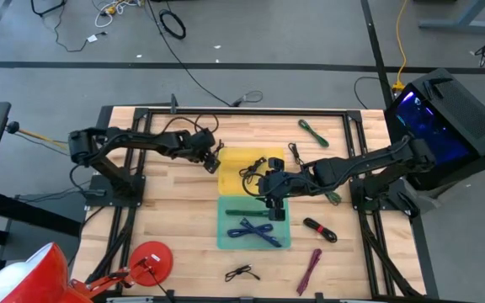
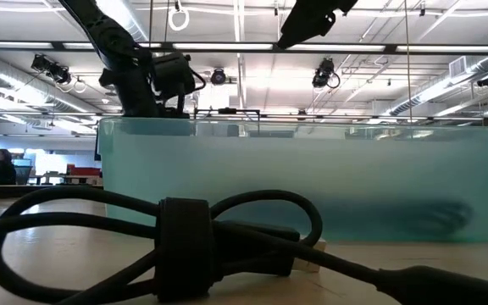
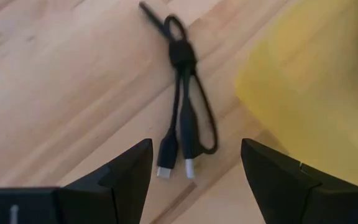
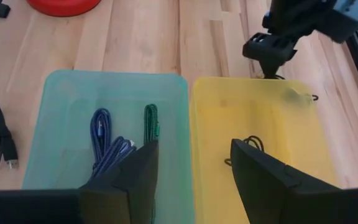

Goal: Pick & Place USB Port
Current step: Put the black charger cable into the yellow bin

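A small black USB cable point(image 3: 182, 118), coiled and tied, lies flat on the wood beside the yellow bin point(image 1: 251, 172). My left gripper point(image 3: 194, 149) hovers open above it, at the yellow bin's far left corner point(image 1: 212, 156), with its fingers on either side of the cable's plug ends and touching nothing. My right gripper point(image 4: 194, 146) is open and empty, above where the yellow bin meets the teal bin point(image 1: 274, 199). The teal bin point(image 4: 61, 99) holds a blue cable point(image 4: 104, 146) and a green one point(image 4: 150, 121). A black cable point(image 4: 248, 148) lies in the yellow bin.
Loose cables lie on the table: green ones point(image 1: 312, 132) point(image 1: 333, 198), a black-and-red one point(image 1: 318, 229), a maroon one point(image 1: 310, 269) and a black one point(image 1: 241, 273), which fills the low view's foreground point(image 2: 185, 246). A red object point(image 1: 150, 257) sits near the near left corner.
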Motion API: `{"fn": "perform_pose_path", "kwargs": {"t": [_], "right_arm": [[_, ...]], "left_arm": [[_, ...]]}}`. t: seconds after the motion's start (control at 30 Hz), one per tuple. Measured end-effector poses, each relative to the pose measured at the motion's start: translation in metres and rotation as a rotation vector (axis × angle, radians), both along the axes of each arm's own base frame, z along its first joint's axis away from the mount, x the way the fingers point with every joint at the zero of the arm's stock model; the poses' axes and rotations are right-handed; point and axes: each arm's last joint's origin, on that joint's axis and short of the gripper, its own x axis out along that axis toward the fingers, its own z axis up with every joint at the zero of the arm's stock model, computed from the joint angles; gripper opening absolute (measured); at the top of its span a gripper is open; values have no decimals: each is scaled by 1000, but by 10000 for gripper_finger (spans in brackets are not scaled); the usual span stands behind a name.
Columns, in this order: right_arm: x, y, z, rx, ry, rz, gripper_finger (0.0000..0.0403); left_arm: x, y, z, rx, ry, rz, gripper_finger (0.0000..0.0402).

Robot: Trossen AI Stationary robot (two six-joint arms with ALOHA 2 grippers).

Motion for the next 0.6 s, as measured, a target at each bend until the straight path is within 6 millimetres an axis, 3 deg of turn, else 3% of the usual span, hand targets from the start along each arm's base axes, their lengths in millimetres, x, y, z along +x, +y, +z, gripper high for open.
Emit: {"fn": "perform_pose_path", "kwargs": {"t": [0.2,0.33,0.5,0.6], "right_arm": [[0,0,0,-1,3,0,201],[0,0,0,-2,3,1,201],[0,0,0,-2,3,1,201],[0,0,0,-1,3,0,201]], "left_arm": [[1,3,-11,4,40,14,225],[3,4,-10,37,27,27,158],[5,5,-9,46,9,13,30],[4,5,-9,44,22,1,10]]}}
